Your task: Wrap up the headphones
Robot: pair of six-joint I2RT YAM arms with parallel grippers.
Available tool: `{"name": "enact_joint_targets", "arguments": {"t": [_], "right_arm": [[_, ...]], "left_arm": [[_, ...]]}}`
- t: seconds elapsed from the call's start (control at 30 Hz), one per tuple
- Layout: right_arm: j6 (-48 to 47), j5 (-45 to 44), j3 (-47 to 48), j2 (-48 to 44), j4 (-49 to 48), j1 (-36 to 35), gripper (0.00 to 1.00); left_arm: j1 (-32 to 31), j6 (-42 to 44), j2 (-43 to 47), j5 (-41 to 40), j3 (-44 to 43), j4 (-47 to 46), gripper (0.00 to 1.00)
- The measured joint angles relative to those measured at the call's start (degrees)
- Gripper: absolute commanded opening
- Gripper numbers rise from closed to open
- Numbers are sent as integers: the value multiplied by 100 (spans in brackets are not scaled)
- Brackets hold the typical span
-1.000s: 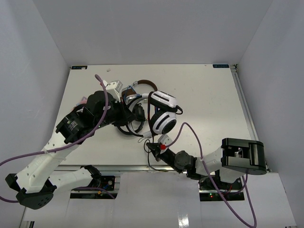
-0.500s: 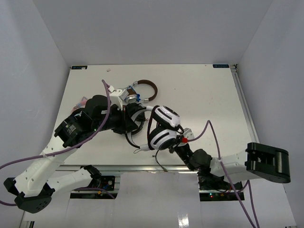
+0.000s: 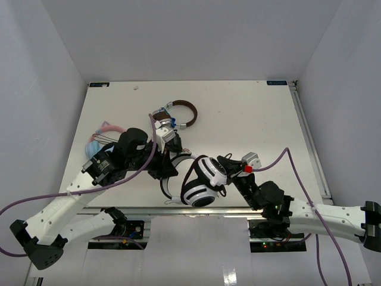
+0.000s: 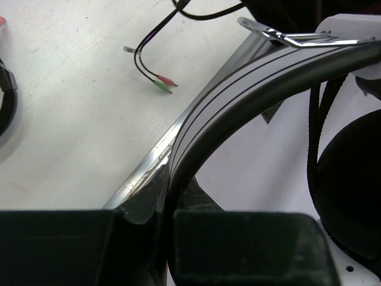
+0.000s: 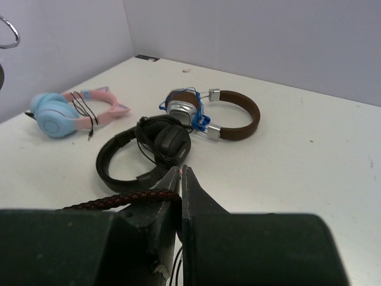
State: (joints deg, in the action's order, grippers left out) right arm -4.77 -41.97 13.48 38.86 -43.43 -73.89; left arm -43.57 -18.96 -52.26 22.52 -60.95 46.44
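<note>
the left gripper (image 4: 169, 217) is pressed tight on the white headband (image 4: 238, 95) of the headphones (image 3: 199, 189), its two dark fingers clamped on either side of the band right at the bottom of the left wrist view. from there the band curves up and to the right, and a black ear pad (image 4: 351, 190) sits just beside it on the right. seen from above, the headphones are at the near edge of the desk (image 3: 256, 113), about midway along it, with the lower cup just beside the metal rim (image 4: 146, 176); whether they rest on the desk or are lifted off it, i cannot tell. the left gripper is on their left side. the right gripper (image 5: 181, 179) comes in from the right, close to the upper cup, its fingers pressed together and pinching a dark braided cable (image 5: 119, 199) that runs in from the left across one finger. a thin black lead with a red and a green plug (image 4: 164, 82) hangs in the air from the right gripper. farther back, the all-black headphones (image 5: 169, 143) lie beyond the right gripper's tips, then the brown-banded headphones (image 5: 253, 113) behind them, and the blue and pink cat-ear headphones (image 5: 56, 116) off to the left near the left wall (image 3: 41, 101). the right half of the desk is bare white surface out to its right edge and the back wall (image 3: 190, 36)
</note>
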Motion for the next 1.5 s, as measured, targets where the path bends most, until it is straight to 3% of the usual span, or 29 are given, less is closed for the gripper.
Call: {"name": "enact_joint_targets", "arguments": {"t": [0.23,0.47,0.6,0.7,1.07,1.5], "right_arm": [[-152,-15,34,-39,655,159,15],[-416,232,21,781,-111,570,14],[-472,456,31,721,-149,770,13],[-375,657,204,482,372,845,8],[903,1341,1423,290,3402,944,8],[1021,1913,2614,844,4964,1007,8]], "left_arm": [[0,466,-460,-50,17,-3,0],[-5,829,-921,86,24,47,0],[-13,945,-1206,-169,2,252,0],[-54,1001,-1343,-599,-142,450,0],[-801,1458,-1503,-3331,-649,602,0],[-1389,2117,-1420,-5058,-220,-192,0]]}}
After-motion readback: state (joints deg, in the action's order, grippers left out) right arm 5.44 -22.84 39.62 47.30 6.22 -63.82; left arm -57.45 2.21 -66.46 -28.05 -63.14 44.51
